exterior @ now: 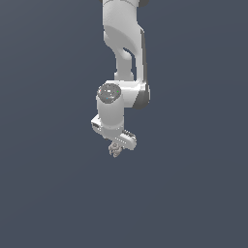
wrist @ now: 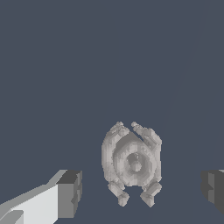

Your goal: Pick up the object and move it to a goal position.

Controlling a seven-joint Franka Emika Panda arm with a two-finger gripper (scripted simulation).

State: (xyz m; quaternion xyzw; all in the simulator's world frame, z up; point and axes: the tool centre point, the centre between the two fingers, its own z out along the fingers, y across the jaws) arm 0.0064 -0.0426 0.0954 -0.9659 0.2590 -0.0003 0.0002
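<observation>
We see the lump (wrist: 132, 162) sitting between the jaws in the wrist view, w/ clear gaps on both sides. The jaws are apart and touch nothing. One finger (wrist: 70, 193) is nearer the lump than the other (wrist: 213, 189). The gripper (exterior: 117, 147) hangs at the end of the white arm (exterior: 123, 63) in the exterior view, lump right at its tip.

Long axis of the lump runs crosswise to the line between the fingers, approx. Two small prongs stick out at each end; round boss in the middle.

Both fingers are cut off by the frame edge. In the exterior view the lump is too small to read, and we can't tell whether it rests on the bench.
</observation>
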